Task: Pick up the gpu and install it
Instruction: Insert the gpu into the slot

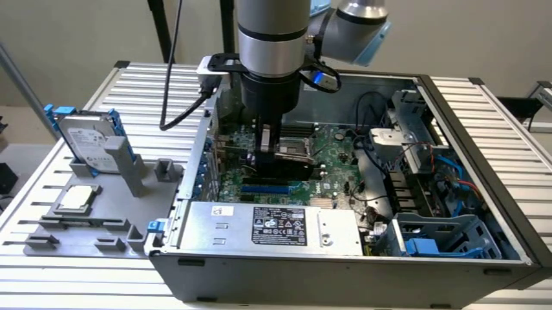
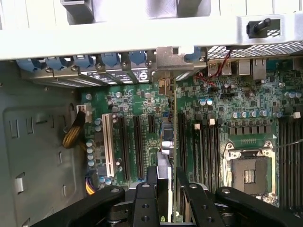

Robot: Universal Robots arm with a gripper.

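Over the motherboard (image 1: 335,143), the gripper (image 1: 275,154) holds the gpu (image 1: 278,170) clamped by its upper edge.
It stands upright at a motherboard slot; probably light, stiff and fragile, best gripped by its edges.

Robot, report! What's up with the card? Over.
Fingers shut on thin black-and-green gpu card. Card upright at slots of green motherboard. Seating unclear. Nothing seen blocking.

- Exterior view: soft, even light from above; ribbed table (image 1: 483,123) bright, shadows faint
- Streak of glare down the arm's metal tube (image 1: 271,32)
- Case interior dimmer — motherboard (image 1: 332,145) shaded under the arm
- Wrist view: case rear wall (image 2: 118,33) blown out to white; grey case panel (image 2: 33,142) murky
- Gripper (image 2: 166,174) near-black, the gpu (image 2: 164,142) between its fingers half in shade
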